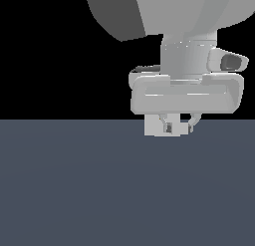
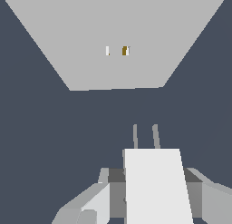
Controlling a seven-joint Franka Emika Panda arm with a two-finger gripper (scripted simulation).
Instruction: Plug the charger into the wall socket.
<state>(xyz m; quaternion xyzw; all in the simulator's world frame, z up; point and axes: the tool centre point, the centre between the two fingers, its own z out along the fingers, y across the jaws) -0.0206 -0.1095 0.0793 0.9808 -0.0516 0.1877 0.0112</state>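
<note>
White boxy charger block (image 2: 156, 184) sits between the gripper's (image 2: 149, 198) grey fingers (image 2: 97, 202), which close in on its sides; gripper has hold of it. Two thin grey prongs (image 2: 145, 136) stick out of the charger's front face, pointing toward the flat pale-grey square wall socket panel (image 2: 90, 41). Socket is ahead of the prongs, clearly apart from them, dark grey-blue floor (image 2: 41, 141) showing between. Two small marks at the panel's centre (image 2: 118, 50), one brownish-orange. In the exterior view the gripper (image 1: 175, 126) hangs low at the dark floor's (image 1: 74, 190) far edge, a small white block (image 1: 155, 126) at its fingertips; contact with the floor cannot be told.
</note>
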